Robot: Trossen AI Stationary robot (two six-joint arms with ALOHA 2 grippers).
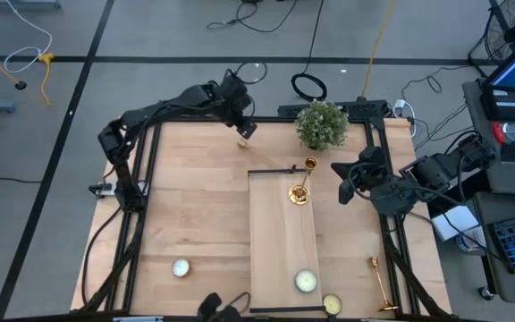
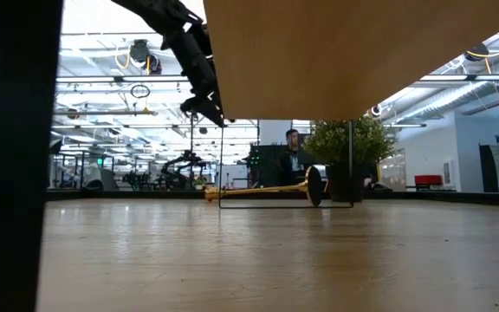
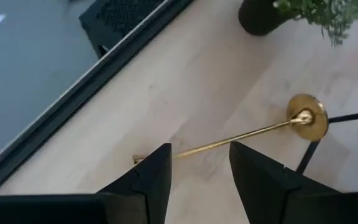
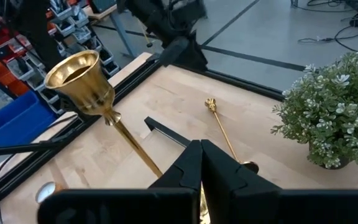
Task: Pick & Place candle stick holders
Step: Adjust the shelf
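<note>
Hovering left pincer (image 3: 199,180), open, lying candlestick (image 3: 241,132) just beyond its tips

Your wooden table (image 1: 195,215) carries a long board (image 1: 280,233) at centre, a plant (image 1: 321,124) at the far edge, candles (image 1: 181,267) near the front, and candlesticks (image 1: 383,284), two lying flat and one upright.

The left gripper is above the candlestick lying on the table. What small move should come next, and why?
Probably turn the left gripper so its fingers straddle the stem, then lower and close. Its open fingers are in line with the thin stem of the lying candlestick, not on either side of it, and the low view shows it hanging above the table, gripping nothing. The right gripper waits shut by the tray.
</note>
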